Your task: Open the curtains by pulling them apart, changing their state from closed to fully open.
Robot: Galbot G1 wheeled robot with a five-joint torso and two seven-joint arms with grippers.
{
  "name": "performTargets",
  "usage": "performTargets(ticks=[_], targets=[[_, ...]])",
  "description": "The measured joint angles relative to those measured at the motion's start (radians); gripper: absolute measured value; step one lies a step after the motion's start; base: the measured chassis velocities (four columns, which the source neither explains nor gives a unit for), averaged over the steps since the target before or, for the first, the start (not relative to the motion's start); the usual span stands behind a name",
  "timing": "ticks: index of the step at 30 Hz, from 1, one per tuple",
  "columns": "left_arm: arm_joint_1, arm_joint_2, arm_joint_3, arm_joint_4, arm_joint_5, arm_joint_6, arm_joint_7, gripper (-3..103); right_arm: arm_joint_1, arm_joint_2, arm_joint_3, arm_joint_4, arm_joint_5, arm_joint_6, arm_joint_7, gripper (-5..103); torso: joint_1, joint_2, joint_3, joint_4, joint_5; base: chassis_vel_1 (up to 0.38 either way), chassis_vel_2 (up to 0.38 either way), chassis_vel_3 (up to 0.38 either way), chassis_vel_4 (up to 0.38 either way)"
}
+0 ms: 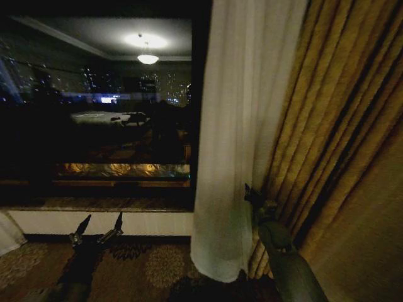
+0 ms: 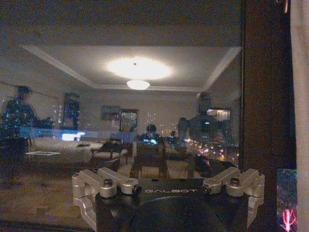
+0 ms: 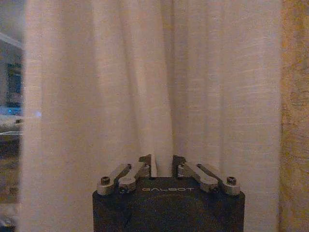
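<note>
A sheer off-white curtain (image 1: 236,138) hangs gathered right of the dark window, and its pleats show close up in the right wrist view (image 3: 145,87). My right gripper (image 1: 252,196) is low at this panel's right side, beside the golden drape. There its fingertips (image 3: 152,166) stand close together with a fold of the sheer fabric between them. My left gripper (image 1: 99,223) is low in front of the windowsill, open and apart from any fabric. A strip of the curtain (image 2: 300,96) shows at the edge of the left wrist view.
A thick golden-yellow drape (image 1: 340,157) hangs at the right. The bare window glass (image 1: 101,107) reflects the lit room. A white sill wall (image 1: 94,221) runs below it. The edge of another off-white curtain hangs at the far left, above patterned carpet (image 1: 151,264).
</note>
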Motion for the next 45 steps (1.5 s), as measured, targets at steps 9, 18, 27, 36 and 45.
performTargets(ticks=[9,18,27,36,45], targets=[[-0.005,0.000,0.004,0.017,-0.001,0.000,0.000,100,-0.048,-0.007,0.010,0.032,-0.049,0.005,-0.003,56,0.000,0.000,0.000,0.0000,0.0001,0.000,0.000,0.000,0.000],[0.002,-0.001,0.007,0.023,-0.002,-0.006,0.000,100,-0.058,-0.008,0.010,0.036,-0.082,0.008,-0.002,89,0.000,0.000,0.000,0.0000,0.0004,0.000,0.000,0.000,0.000],[0.012,-0.001,0.000,0.023,-0.002,-0.020,0.001,100,-0.076,0.007,0.009,0.050,-0.098,0.011,-0.002,100,0.000,0.000,0.000,0.0000,0.0005,0.105,0.108,-0.109,-0.117],[0.010,0.000,0.003,0.025,-0.002,-0.022,0.003,100,-0.083,0.010,0.012,0.055,-0.103,0.014,-0.001,100,0.000,0.000,0.000,0.0000,0.0001,0.258,0.269,-0.258,-0.274],[0.011,0.000,-0.001,0.035,-0.006,-0.044,0.003,100,-0.084,0.017,0.004,0.055,-0.101,0.014,0.002,100,0.000,0.000,0.000,0.0000,0.0005,0.327,0.327,-0.331,-0.323]])
